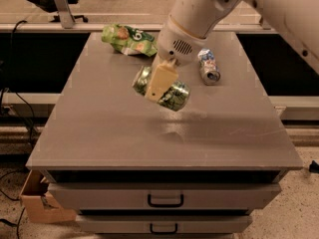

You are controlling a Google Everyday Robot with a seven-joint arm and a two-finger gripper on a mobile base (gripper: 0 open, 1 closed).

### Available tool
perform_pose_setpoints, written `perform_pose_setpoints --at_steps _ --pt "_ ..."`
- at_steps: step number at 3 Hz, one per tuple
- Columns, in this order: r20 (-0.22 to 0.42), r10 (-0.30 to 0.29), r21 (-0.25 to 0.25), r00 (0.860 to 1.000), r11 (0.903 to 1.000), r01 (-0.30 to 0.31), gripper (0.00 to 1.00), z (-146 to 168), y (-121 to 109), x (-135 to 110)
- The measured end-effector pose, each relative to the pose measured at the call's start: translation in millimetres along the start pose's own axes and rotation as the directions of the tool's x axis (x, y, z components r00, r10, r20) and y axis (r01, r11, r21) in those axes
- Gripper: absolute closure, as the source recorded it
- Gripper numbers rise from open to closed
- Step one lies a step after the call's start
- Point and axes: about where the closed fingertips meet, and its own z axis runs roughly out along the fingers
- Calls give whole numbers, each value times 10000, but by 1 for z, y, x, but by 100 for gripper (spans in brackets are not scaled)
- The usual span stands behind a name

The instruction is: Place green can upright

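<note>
The grey counter [99,133] fills most of the view, with two handled drawers [164,198] in its front. The robot's white arm [209,4] reaches down from the upper right over the far half of the counter. A crumpled green snack bag [128,39] lies near the far left edge. The green can [174,96] is over the middle of the counter, just in front of the bag. It is on its side and tilted, with one silver end pointing up and left. It appears to hang clear of the surface, with a faint shadow below it. A smaller silver and blue can [209,66] lies on its side to the right, apart from the green one. The end effector [158,86] is closed around the green can's middle, with one cream finger [160,78] across its near side.
</note>
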Motion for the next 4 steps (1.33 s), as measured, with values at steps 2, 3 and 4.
perform_pose_setpoints --at_steps 2,3,4 --pt "3191 -811 -168 9442 9957 912 100 -17 -11 -20" --pt "5025 -466 -44 8633 9984 564 100 -18 -8 -30" --pt "6522 -56 224 7580 9997 -120 100 -19 -17 -37"
